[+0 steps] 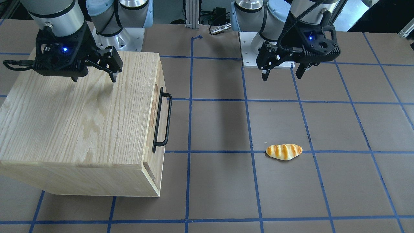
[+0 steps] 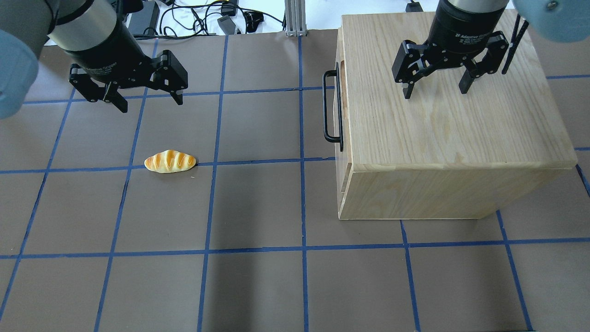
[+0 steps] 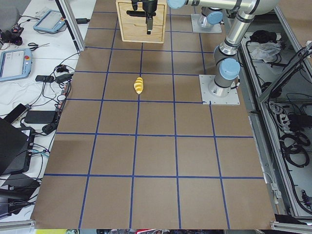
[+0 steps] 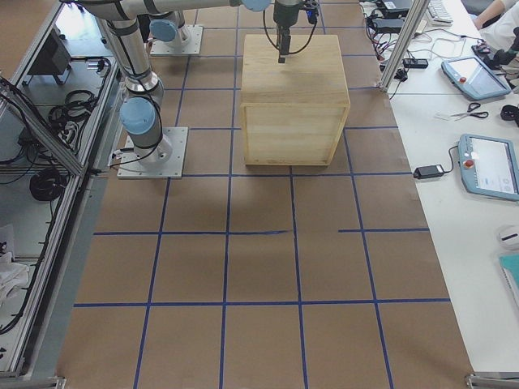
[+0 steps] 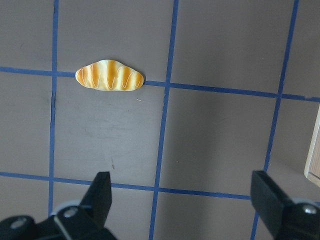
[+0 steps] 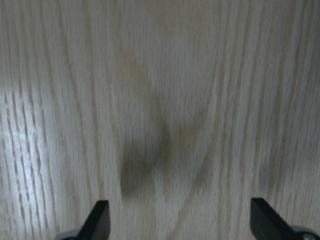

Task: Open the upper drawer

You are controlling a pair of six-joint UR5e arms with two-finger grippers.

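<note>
The upper drawer is at the top of the cabinet's front side. Its panel looks flush with the oak cabinet. Its long black bar handle sticks out toward the table's middle and also shows in the overhead view. My right gripper is open and empty. It hovers over the cabinet top, back from the handle side. My left gripper is open and empty above the brown table, well away from the cabinet. It shows in the left wrist view.
A striped bread roll lies on the table just in front of my left gripper and shows in the left wrist view. Blue tape lines grid the brown table. Cables lie beyond the far edge.
</note>
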